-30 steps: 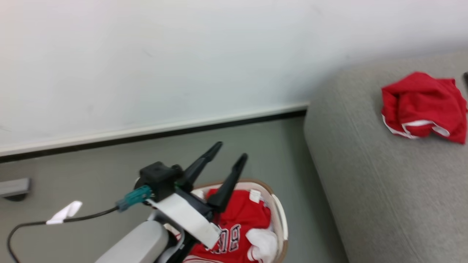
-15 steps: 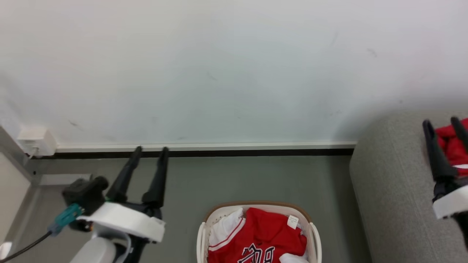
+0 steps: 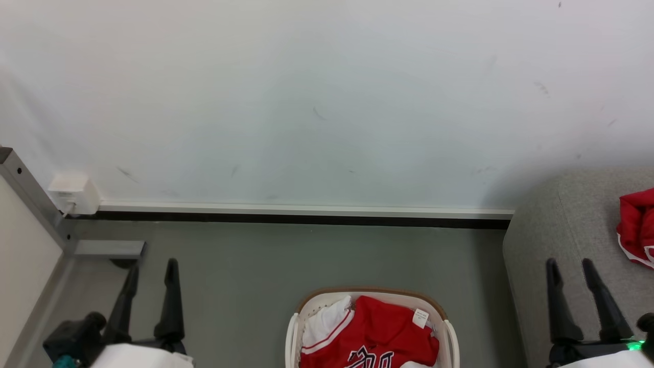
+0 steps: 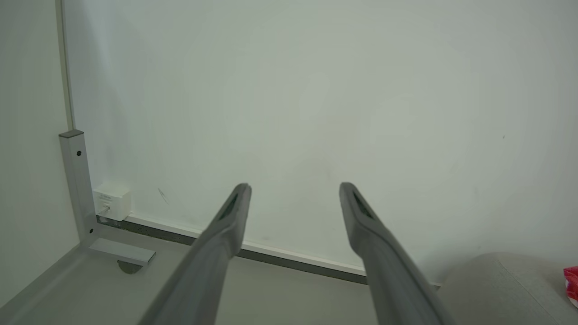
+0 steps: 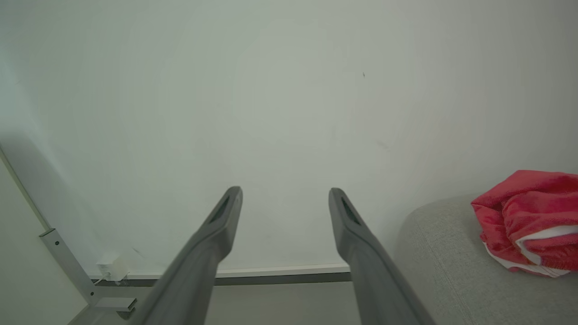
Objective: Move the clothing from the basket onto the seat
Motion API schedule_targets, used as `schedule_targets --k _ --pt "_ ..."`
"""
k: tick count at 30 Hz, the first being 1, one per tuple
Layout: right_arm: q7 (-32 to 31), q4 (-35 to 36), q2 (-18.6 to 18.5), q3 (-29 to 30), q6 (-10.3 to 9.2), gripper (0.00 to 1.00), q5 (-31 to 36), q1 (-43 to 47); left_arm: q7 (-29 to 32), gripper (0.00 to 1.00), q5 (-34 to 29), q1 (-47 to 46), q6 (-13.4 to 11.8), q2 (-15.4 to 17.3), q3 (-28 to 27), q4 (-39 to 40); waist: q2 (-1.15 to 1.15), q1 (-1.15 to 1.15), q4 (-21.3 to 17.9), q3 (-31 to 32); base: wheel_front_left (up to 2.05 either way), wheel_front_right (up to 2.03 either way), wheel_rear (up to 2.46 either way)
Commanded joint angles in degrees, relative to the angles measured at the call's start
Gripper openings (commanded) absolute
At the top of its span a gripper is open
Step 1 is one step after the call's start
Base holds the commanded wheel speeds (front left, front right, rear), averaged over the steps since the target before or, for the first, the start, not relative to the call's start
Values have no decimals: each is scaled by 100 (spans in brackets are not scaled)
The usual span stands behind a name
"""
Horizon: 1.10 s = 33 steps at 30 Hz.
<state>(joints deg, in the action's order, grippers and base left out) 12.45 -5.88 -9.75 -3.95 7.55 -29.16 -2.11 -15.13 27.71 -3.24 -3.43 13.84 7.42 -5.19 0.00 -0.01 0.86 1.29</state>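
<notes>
The white wall [image 3: 327, 102] takes most of the head view, and below it lies the grey-green floor [image 3: 306, 255]. The light-grey sofa [image 3: 562, 225] stands at the right, with its rounded end close to the wall. The white laundry basket [image 3: 370, 292] with a brown rim band stands on the floor, apart from the wall and near that end of the sofa. Inside it lies a red jersey [image 3: 378, 332] with white trim, filling the basket up to the rim. A second red garment [image 3: 636, 225], crumpled, lies on top of the sofa, back from its rounded end.

The left gripper [image 3: 153, 266] hangs over the floor left of the basket, its fingers spread wide with nothing between them. The right gripper [image 3: 569, 262] hangs over the front part of the sofa, also wide and empty, touching nothing.

The white neck tag [image 3: 421, 318] of the jersey has print too small to read. The dark lettering [image 3: 370, 356] with white outline is cut by the picture edge, so I cannot read it.
</notes>
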Motion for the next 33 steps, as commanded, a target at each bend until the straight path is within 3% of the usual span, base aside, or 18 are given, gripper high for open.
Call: schedule_targets --k 1,8,13,33 --pt "63 -49 64 -26 -12 100 80 76 -1 100 -101 141 91 -124 -108 -32 0 1 -24 -6 0 0 0" --pt "229 -268 243 -19 -12 100 732 43 -3 100 -567 296 588 -575 -561 -242 0 1 -115 -50 0 0 0" --pt "250 -372 331 -73 -12 100 876 -76 -3 100 -797 222 813 -775 -751 -364 0 1 -180 -63 0 0 0" --pt "271 -375 267 -259 -12 100 857 -406 -2 100 -1173 6 1070 -1034 -930 -488 0 1 -424 -286 0 0 0"
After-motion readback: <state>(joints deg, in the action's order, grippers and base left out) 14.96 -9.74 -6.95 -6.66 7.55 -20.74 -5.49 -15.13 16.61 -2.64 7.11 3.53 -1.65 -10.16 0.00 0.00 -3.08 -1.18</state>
